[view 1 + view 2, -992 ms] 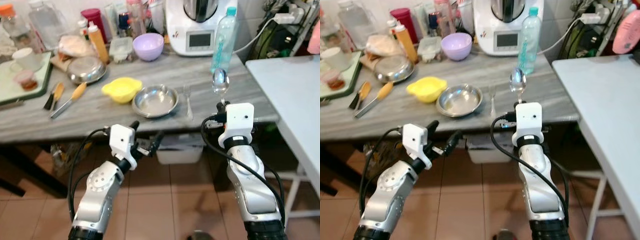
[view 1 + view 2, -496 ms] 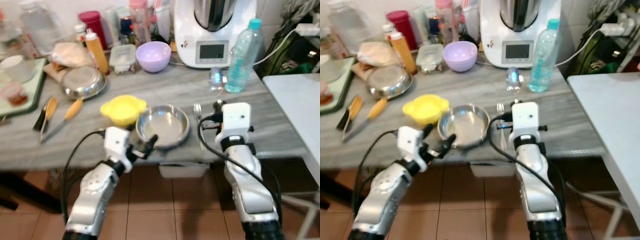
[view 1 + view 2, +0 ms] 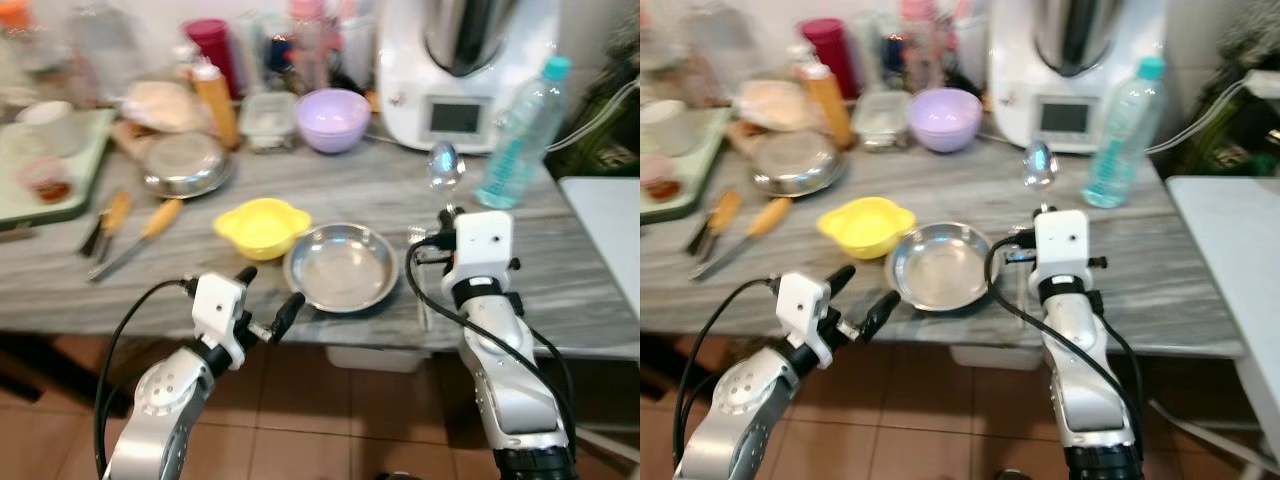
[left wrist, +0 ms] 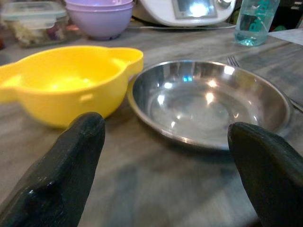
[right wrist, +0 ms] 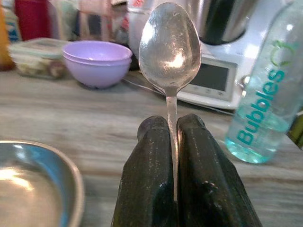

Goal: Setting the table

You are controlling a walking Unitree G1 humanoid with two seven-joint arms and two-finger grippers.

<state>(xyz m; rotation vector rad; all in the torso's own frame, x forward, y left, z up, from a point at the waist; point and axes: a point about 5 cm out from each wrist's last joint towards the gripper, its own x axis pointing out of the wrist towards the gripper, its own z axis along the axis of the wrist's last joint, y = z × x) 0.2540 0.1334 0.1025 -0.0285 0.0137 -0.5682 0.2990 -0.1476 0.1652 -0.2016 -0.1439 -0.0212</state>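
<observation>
My right gripper (image 5: pixel 172 126) is shut on the handle of a metal spoon (image 3: pixel 443 164). It holds the spoon upright above the grey counter (image 3: pixel 590 290), just right of a shallow steel plate (image 3: pixel 342 266). A yellow bowl (image 3: pixel 262 226) sits touching the plate's left side. A fork (image 4: pixel 232 60) lies on the counter at the plate's right, partly hidden by my right arm. My left gripper (image 3: pixel 268 292) is open at the counter's front edge, facing the gap between yellow bowl (image 4: pixel 61 87) and plate (image 4: pixel 208 101), holding nothing.
At the back of the counter stand a purple bowl (image 3: pixel 333 118), a white kitchen machine (image 3: pixel 460 70), a blue water bottle (image 3: pixel 520 130) and an orange squeeze bottle (image 3: pixel 216 92). A steel dish (image 3: pixel 185 165), tongs (image 3: pixel 140 225) and a green tray (image 3: pixel 45 175) lie left. A white table (image 3: pixel 612 225) adjoins on the right.
The whole view has shifted as I came closer to the counter and turned left. The spoon stays upright in my right gripper; my left gripper stays open at the front edge.
</observation>
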